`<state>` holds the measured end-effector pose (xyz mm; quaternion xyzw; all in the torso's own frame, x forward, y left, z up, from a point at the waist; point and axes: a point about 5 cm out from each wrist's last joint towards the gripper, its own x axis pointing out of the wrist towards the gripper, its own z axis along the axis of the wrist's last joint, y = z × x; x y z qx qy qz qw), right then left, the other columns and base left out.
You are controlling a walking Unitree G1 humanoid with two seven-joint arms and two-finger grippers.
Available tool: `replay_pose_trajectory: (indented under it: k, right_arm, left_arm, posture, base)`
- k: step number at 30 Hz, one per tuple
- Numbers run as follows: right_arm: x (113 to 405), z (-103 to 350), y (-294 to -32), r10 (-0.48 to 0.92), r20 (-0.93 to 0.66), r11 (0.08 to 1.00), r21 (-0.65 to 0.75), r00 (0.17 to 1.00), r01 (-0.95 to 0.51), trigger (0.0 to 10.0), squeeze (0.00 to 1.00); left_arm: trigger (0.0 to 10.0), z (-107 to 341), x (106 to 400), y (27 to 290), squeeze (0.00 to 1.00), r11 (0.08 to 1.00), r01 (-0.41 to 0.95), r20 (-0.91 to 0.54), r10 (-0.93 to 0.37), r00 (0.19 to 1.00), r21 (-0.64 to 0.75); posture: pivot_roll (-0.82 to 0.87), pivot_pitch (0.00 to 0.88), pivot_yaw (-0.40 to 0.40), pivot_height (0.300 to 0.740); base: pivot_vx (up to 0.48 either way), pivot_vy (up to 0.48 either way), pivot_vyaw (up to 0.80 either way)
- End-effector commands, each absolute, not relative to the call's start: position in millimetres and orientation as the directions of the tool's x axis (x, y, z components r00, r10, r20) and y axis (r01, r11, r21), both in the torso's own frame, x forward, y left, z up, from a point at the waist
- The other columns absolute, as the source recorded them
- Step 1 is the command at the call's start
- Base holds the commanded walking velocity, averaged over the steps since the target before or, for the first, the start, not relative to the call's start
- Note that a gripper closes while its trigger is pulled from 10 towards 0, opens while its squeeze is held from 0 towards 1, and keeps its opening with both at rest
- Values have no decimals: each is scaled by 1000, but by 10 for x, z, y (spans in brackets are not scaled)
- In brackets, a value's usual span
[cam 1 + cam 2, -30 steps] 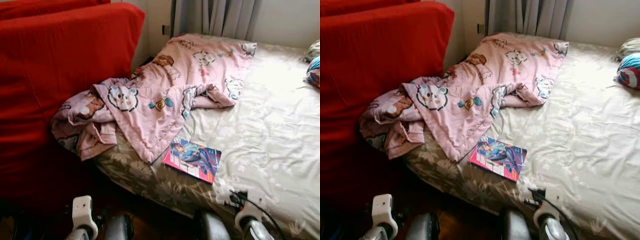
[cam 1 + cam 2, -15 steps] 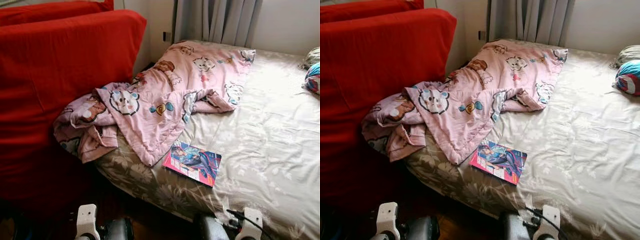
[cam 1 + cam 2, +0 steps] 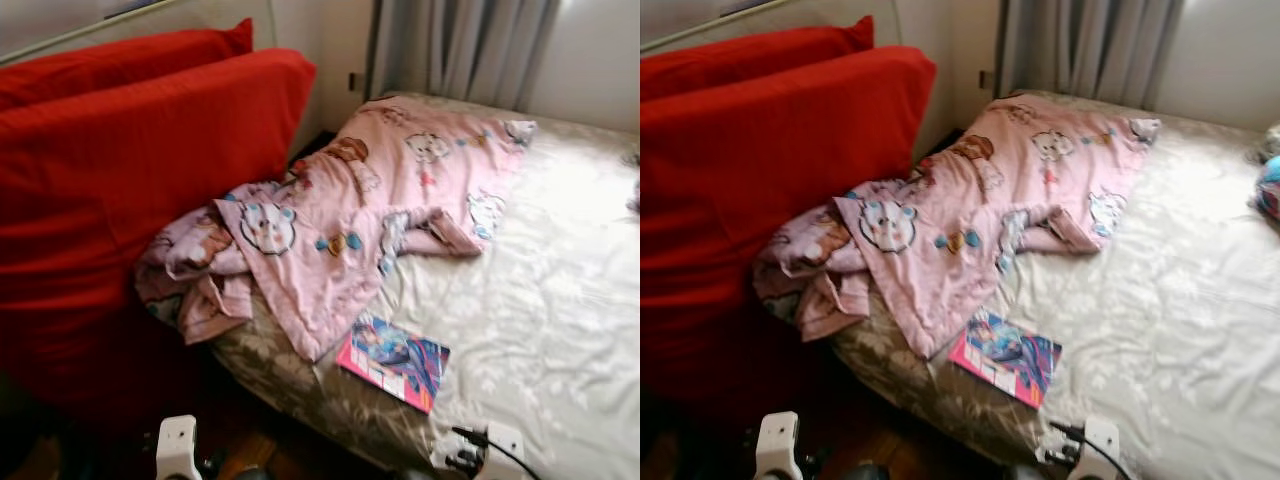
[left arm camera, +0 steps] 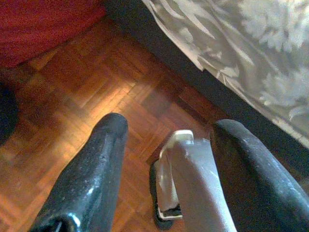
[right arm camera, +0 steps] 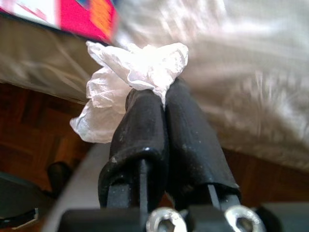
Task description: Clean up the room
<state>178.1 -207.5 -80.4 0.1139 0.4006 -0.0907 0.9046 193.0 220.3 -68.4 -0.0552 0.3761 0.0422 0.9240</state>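
My right gripper [image 5: 164, 94] is shut on a crumpled white tissue [image 5: 130, 72], held low beside the bed's edge above the wooden floor. My left gripper [image 4: 170, 124] is open with nothing between its fingers, hanging over the parquet floor [image 4: 91, 87] near the bed's side. On the bed [image 3: 540, 270] a pink cartoon-print blanket [image 3: 340, 215] lies rumpled and spills over the left edge. A pink and blue magazine [image 3: 395, 360] lies flat near the bed's front edge, just below the blanket's corner.
Two large red cushions stand to the left, touching the blanket. Grey curtains [image 3: 460, 50] hang behind the bed. A blue and red object [image 3: 1270, 185] lies at the bed's far right edge. Dark floor lies between cushions and bed.
The camera has shifted, so the whole scene sits further right and lower in the picture. Both wrists have sunk toward the bottom edge. Blanket and magazine have not moved on the bed.
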Motion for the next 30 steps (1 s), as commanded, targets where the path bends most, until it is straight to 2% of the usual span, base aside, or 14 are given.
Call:
replay_pose_trajectory:
  k: [1, 15, 30]
  right_arm:
    - [1760, -822, -2058, -62, -760, 958, 136, 647, 251, 10000, 0]
    - [1724, -853, -2030, -51, -788, 965, 118, 613, 232, 10000, 0]
    - [1835, -809, -1997, -38, -776, 973, 115, 630, 200, 10000, 0]
  left_arm:
    - [10000, -714, 1884, 2198, 0, 990, -125, -715, 42, 698, -64]
    - [10000, -716, 1884, 2202, 0, 986, -152, -716, 59, 696, -66]
    - [10000, -679, 1954, 2235, 0, 985, -160, -712, 68, 698, -62]
  posture:
    - [67, 0, -19, 738]
    - [71, 0, -26, 740]
    - [95, 0, -34, 740]
  base:
    - [0, 0, 0]
    - [0, 0, 0]
    - [0, 0, 0]
